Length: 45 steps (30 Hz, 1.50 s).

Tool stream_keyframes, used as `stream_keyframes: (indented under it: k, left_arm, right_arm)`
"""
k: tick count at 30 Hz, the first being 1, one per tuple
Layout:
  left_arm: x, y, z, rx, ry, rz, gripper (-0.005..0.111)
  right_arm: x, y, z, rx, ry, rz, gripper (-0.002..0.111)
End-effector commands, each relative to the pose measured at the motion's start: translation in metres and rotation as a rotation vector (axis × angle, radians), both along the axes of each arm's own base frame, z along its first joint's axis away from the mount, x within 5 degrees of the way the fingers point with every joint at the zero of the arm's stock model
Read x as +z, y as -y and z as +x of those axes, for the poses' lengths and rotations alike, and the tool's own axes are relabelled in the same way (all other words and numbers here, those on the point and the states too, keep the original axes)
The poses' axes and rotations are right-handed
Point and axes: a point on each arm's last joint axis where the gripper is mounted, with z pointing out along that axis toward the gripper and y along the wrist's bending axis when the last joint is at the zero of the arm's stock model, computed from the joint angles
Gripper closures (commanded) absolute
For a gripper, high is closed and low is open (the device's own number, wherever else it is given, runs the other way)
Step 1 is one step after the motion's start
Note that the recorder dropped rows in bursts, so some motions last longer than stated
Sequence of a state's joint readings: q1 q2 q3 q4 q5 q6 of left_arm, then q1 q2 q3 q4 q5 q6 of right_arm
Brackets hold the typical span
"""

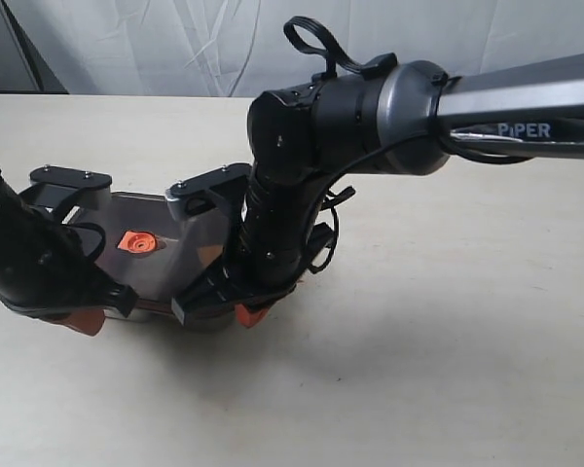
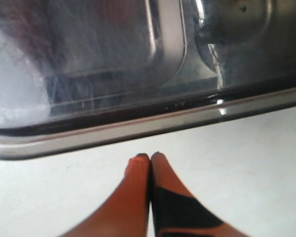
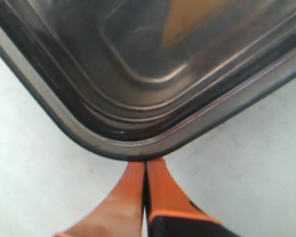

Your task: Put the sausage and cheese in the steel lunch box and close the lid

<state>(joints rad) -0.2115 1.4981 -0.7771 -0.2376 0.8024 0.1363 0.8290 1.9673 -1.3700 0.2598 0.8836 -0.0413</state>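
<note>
The dark translucent lid, with its orange valve, lies on the steel lunch box at the left of the table. My left gripper is shut and empty, its tips above the table a little short of the lid's long edge. My right gripper is also shut and empty, its tips against a rounded corner of the lid. A yellow-orange blur under the lid looks like the cheese. The sausage is hidden.
Both black arms crowd over the box; the right arm reaches in from the right across the middle. Black parts of the two grippers stand up at the box's far side. A pale tabletop spreads to the right and front, with a white cloth backdrop behind.
</note>
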Motion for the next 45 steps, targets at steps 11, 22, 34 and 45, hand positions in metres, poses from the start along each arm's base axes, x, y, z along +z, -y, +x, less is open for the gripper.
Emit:
stream_keyframes:
  k: [11, 22, 34, 45]
  left_arm:
    - [0.001, -0.009, -0.001, 0.028, -0.006, 0.094, 0.107]
    - [0.001, -0.01, 0.0, 0.04, -0.005, 0.109, 0.107]
    - [0.001, -0.011, -0.002, 0.039, -0.019, 0.112, 0.107]
    - [0.009, -0.027, 0.005, 0.123, 0.028, 0.172, 0.107]
  right_arm:
    - [0.008, -0.002, 0.004, -0.019, 0.057, 0.047, 0.109]
    - [0.008, -0.002, 0.004, -0.025, 0.057, 0.047, 0.109]
    - [0.006, 0.007, 0.005, -0.04, 0.061, -0.053, 0.109]
    - [0.038, 0.014, 0.006, -0.068, 0.164, -0.017, 0.109]
